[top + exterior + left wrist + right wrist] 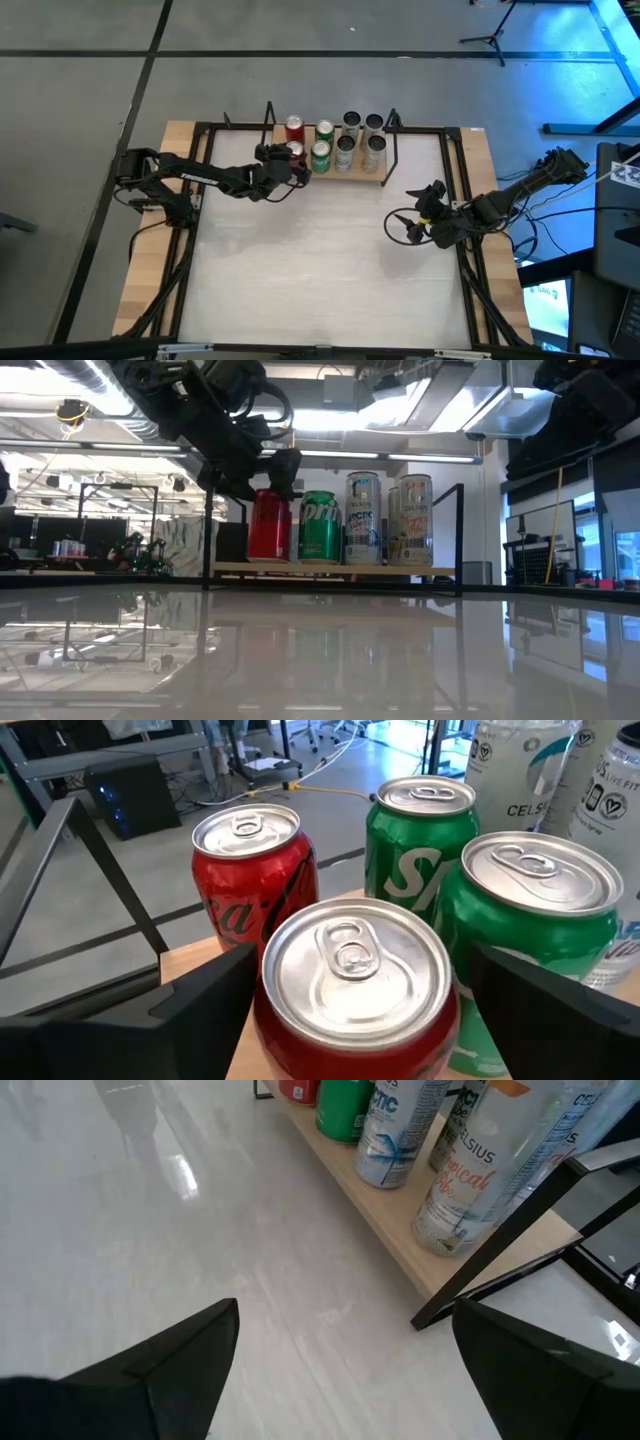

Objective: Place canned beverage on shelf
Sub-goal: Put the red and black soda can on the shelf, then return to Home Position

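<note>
The big white-topped, wood-edged table (320, 270) fills the overhead view, and at its far edge sits the small light-wood shelf with black wire end frames (385, 178), carrying eight cans in two rows. From above, the left arm reaches in to the shelf's left end, its left gripper (292, 165) around the front red soda can (295, 151), which stands upright on the board. Only the left wrist view shows how that stands: the two dark fingers (200, 990) sit apart on either side of the can, with a sliver of gap at each side, so it is not clamped. That view also shows a second red can (250, 870) behind it and two green cans (535, 910) beside it.

The low view adds the tall white slim cans (363, 518) further right.

The right gripper (412, 222) waits over bare table near the shelf's right end, its fingers (170, 1360) spread wide, holding nothing.
</note>
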